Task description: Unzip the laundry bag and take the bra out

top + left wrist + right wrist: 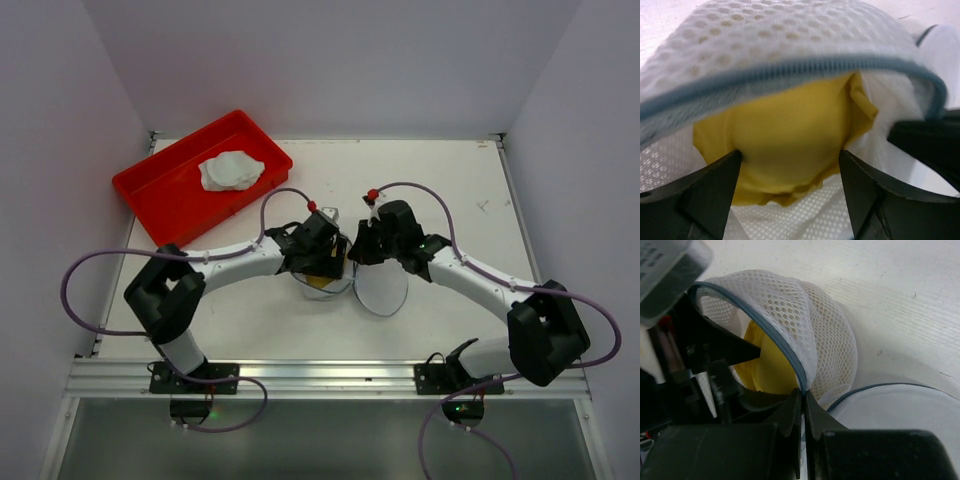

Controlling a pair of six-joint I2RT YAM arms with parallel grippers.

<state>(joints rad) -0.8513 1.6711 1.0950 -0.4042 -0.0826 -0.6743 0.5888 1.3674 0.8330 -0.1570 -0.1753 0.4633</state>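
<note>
The white mesh laundry bag (335, 291) lies unzipped between both arms, its round lid (383, 288) flopped open to the right. In the right wrist view my right gripper (804, 395) is shut on the bag's (825, 335) blue-grey zip rim (785, 352) and holds the mouth open. The yellow bra (790, 125) sits inside the mouth. My left gripper (790, 152) reaches into the bag, its fingers (715, 190) open on both sides of the bra cup. From above, the left gripper (325, 262) and the right gripper (362, 250) almost touch over the bag.
A red tray (160, 195) holding a crumpled white cloth (230, 170) stands at the back left. The open lid (900, 410) lies flat on the white table (450, 180) just in front of the right gripper. Purple cables loop beside both arms.
</note>
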